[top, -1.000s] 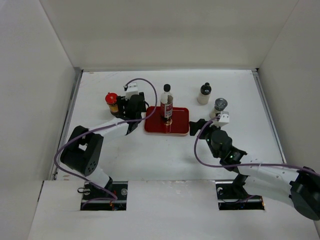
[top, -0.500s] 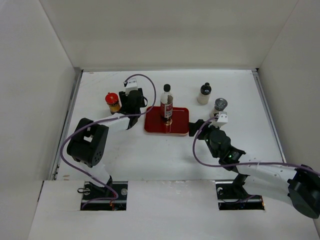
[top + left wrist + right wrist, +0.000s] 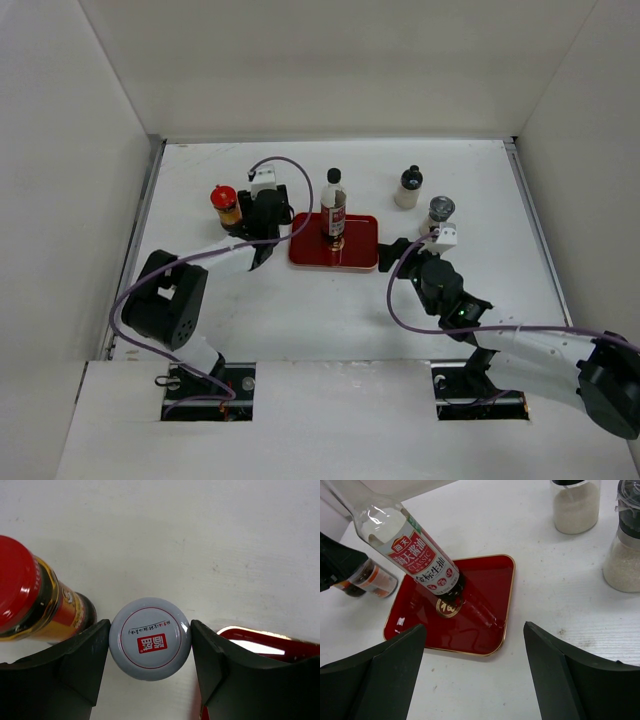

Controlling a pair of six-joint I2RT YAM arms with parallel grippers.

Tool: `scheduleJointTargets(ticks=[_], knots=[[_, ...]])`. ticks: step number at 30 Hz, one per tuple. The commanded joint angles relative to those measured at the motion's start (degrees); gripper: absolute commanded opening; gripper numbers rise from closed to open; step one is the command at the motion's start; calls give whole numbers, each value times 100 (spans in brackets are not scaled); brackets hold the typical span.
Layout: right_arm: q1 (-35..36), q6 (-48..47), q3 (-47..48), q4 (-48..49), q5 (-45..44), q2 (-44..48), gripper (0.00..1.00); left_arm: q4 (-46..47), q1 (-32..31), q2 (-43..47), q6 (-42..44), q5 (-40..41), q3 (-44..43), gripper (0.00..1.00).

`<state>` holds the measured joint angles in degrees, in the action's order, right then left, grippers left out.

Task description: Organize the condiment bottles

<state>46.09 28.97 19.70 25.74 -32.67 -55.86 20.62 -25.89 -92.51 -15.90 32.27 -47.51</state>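
Left gripper [image 3: 150, 636] clasps the upright pale-lidded jar [image 3: 150, 645], standing between red-lidded jar [image 3: 30, 600] and tray [image 3: 362, 245]'s left edge; right gripper [image 3: 474, 627] gapes empty.

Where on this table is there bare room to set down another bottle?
The tray is bare on both sides of the tall sauce bottle at its middle. The table in front of the tray is bare too. It is crowded left of the tray, where the left gripper grips the pale-lidded jar beside the red-lidded jar.
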Motion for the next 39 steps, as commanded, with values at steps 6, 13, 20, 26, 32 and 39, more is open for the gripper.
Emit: scheduleJointTargets(ticks=[6, 13, 20, 26, 32, 39], knots=[[-43, 65, 51, 248, 50, 145, 86, 487, -684, 1384, -89, 130, 110, 29], [-43, 38, 51, 230, 15, 180, 86, 627, -1124, 1350, -185, 69, 31, 29], [-43, 4, 42, 221, -29, 224, 86, 1013, -1239, 963, -194, 69, -31, 29], [-43, 3, 51, 239, -20, 180, 86, 1391, -1256, 621, -194, 42, -22, 29], [-43, 12, 51, 274, 15, 128, 86, 1541, -1265, 252, -194, -10, -127, 30], [-43, 30, 42, 274, 15, 128, 86, 1541, -1239, -30, -177, 147, -136, 34]])
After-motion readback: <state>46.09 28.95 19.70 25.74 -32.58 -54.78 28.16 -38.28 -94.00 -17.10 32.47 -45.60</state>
